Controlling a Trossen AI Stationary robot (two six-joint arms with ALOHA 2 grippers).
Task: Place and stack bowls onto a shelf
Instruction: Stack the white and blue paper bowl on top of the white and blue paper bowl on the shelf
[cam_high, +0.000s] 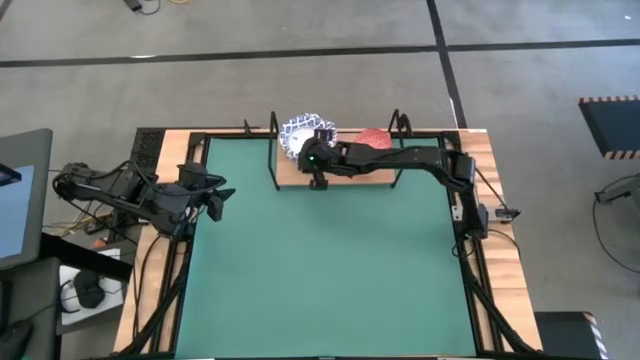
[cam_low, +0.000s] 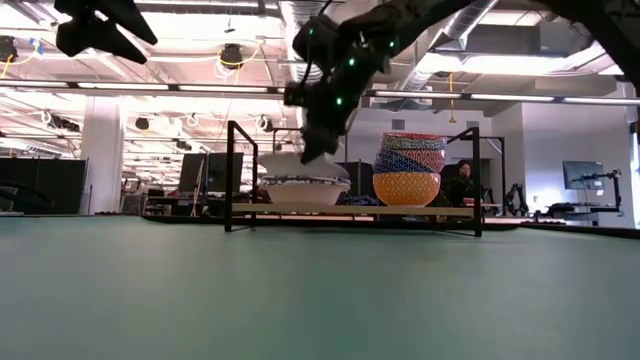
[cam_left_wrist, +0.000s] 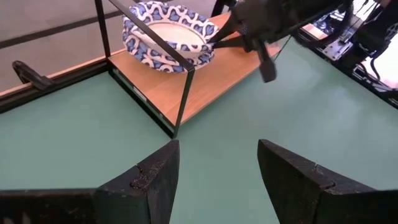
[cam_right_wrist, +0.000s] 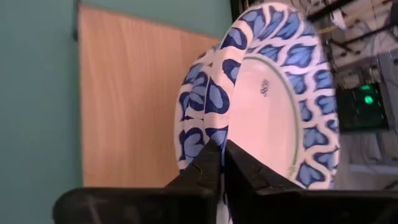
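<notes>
Two stacks of bowls sit on the shelf (cam_high: 345, 165) in the high view: a white-and-blue stack (cam_high: 300, 133) at the left end and a red-topped stack (cam_high: 374, 138) further right. The right gripper (cam_high: 322, 140) reaches over the white-and-blue stack; the left gripper (cam_high: 218, 198) waits over the green mat (cam_high: 320, 270), well apart.

From the low view, the right-hand stack (cam_low: 409, 168) counts about four patterned bowls, orange at the bottom, under a ceiling of pipes and strip lights.

Left wrist view: the left fingers (cam_left_wrist: 155, 180) stand wide apart, empty, above smooth matte green.

Right wrist view: glossy round rims show two nested white-and-blue bowls (cam_right_wrist: 267, 93); the right fingers (cam_right_wrist: 208, 168) pinch the upper rim, nearly closed, over pale wood grain.
</notes>
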